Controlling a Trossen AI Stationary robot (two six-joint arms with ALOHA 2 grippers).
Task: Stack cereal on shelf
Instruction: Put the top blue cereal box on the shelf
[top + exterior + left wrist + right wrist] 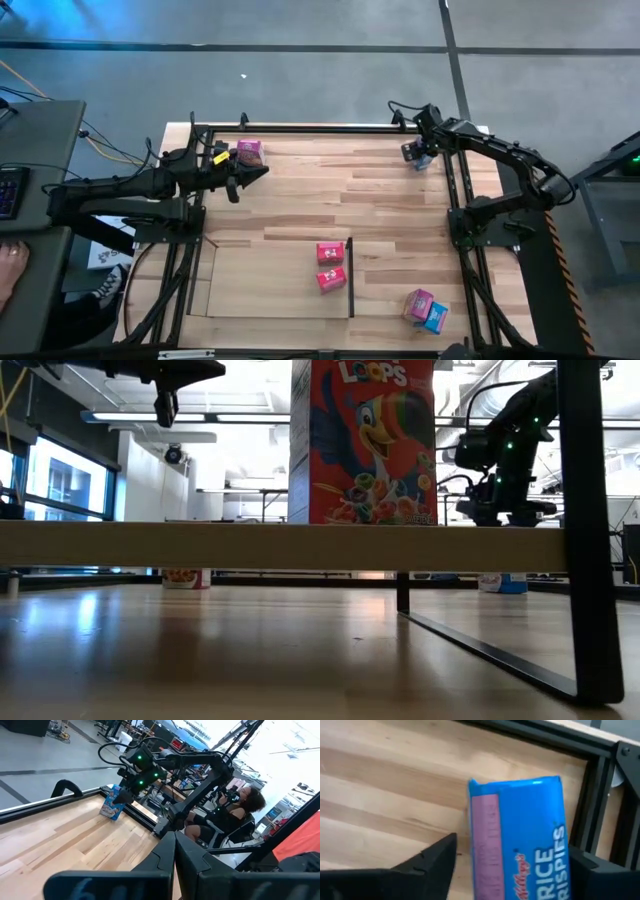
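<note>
Now right gripper [512,865] straddling blue cereal box [520,835], left gripper [262,171] shut

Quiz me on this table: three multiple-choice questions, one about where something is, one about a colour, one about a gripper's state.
1. Where are the two red cereal boxes?
A. On the shelf, beside its dark side wall
B. At the table's far left corner
C. In the left gripper

2. What colour is the cereal box between the right gripper's jaws?
A. Red
B. Blue
C. Pink

3. How do the left gripper's jaws stand?
A. Wide open
B. Shut on a pink box
C. Shut, holding nothing

Answers:
1. A: the high view shows both red cereal boxes on the shelf, next to its side wall.
2. B: the right wrist view shows the blue cereal box between the open jaws of the right gripper.
3. C: in the left wrist view, the left gripper has its jaws pressed together with nothing between them.
</note>
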